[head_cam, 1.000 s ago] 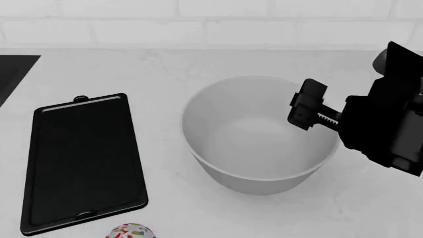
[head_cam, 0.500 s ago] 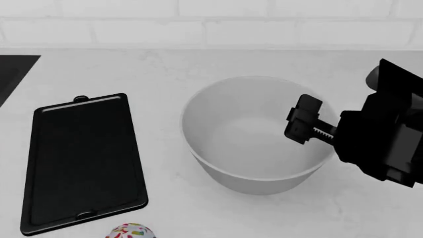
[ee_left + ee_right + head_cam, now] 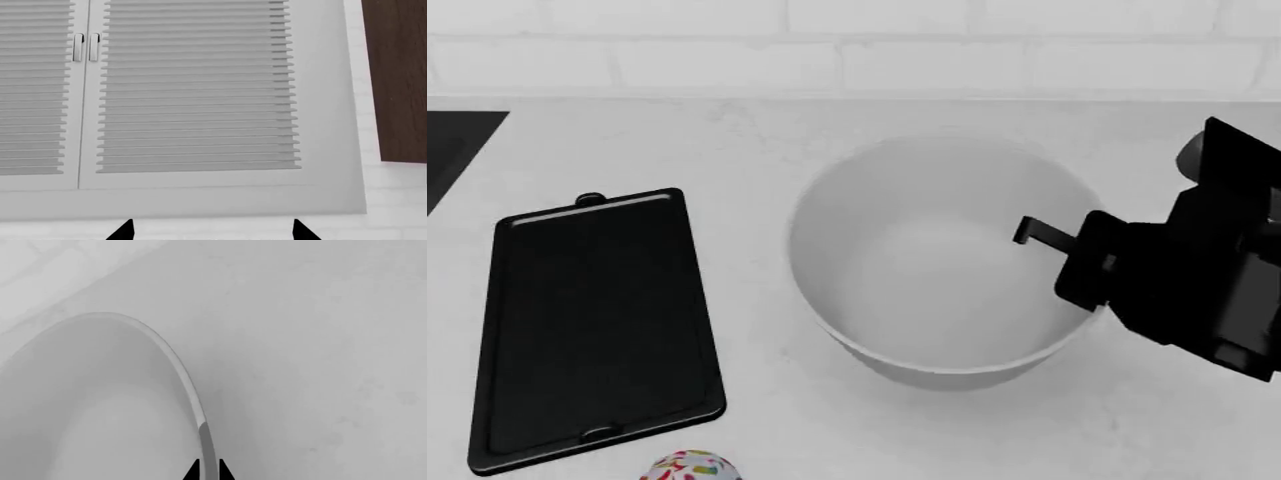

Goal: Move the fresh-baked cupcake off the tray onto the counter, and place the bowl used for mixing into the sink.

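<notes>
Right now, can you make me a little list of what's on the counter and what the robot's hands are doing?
cupcake: on the counter, just off the tray's near edge
tray: bare, left of the bowl
bowl: right side of the counter, tipped
right hand: shut on the bowl's right rim
left hand: open, facing slatted cabinet doors
sink: black corner at far left

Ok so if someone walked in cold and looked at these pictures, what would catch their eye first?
Probably the big white bowl in the middle of the counter, with the black right gripper pinching its right rim, jaws closed on either side of the wall. Next, the empty black tray to its left, with the sprinkled cupcake on the counter just beyond its near corner.
</notes>
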Available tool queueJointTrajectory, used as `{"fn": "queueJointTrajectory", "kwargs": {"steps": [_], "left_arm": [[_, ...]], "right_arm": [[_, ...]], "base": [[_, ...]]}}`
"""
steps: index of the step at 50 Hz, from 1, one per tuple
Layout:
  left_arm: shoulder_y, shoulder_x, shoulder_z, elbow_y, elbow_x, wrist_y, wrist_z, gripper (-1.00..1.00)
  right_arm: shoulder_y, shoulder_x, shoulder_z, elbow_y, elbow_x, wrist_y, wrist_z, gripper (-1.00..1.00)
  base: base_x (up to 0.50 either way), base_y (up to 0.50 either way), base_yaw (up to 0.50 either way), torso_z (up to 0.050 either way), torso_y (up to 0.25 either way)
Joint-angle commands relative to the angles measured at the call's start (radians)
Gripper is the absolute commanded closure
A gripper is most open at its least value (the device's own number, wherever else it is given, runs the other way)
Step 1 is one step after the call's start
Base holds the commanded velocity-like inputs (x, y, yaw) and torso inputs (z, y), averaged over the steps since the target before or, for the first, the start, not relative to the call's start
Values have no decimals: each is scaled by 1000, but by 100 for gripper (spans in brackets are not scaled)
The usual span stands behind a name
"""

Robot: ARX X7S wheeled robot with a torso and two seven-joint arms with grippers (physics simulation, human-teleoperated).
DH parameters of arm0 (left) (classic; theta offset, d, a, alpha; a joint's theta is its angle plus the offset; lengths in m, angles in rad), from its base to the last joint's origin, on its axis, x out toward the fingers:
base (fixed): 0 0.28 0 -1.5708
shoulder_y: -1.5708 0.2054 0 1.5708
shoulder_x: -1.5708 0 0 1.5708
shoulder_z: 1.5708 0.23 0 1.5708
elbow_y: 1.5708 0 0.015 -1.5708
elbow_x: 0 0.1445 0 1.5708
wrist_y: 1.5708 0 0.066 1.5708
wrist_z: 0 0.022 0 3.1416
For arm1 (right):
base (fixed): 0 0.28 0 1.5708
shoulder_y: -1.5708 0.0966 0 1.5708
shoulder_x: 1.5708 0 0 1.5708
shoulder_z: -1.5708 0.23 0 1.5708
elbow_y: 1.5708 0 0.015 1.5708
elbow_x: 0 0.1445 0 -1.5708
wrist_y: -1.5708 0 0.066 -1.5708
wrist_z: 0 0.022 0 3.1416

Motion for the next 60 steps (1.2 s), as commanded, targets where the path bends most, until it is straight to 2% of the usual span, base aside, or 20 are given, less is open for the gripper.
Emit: {"fn": "queueJointTrajectory", "kwargs": {"steps": [1, 8, 19, 38, 54, 60], "left_arm": [[-3, -5, 5, 11, -14, 10, -12, -100], [-14, -7, 8, 6, -22, 7, -10, -100], [-49, -14, 17, 34, -71, 24, -51, -100], [-38, -30, 20, 49, -70, 45, -51, -100], [-36, -35, 28, 38, -60, 42, -35, -100], [-30, -45, 23, 49, -69, 55, -36, -100]], "right_arm": [[58, 32, 122, -141, 115, 43, 145, 100], [158, 47, 197, -215, 224, 103, 282, 100], [166, 36, 256, -429, 390, 146, 422, 100], [186, 52, 255, -481, 449, 111, 475, 100], [174, 57, 210, -495, 412, 97, 411, 100], [175, 65, 180, -511, 383, 96, 380, 100]], "base": [[0, 0, 0, 0, 0], [0, 0, 0, 0, 0], [0, 0, 0, 0, 0], [-253, 368, 0, 0, 0], [-365, 396, 0, 0, 0], [-53, 500, 0, 0, 0]]}}
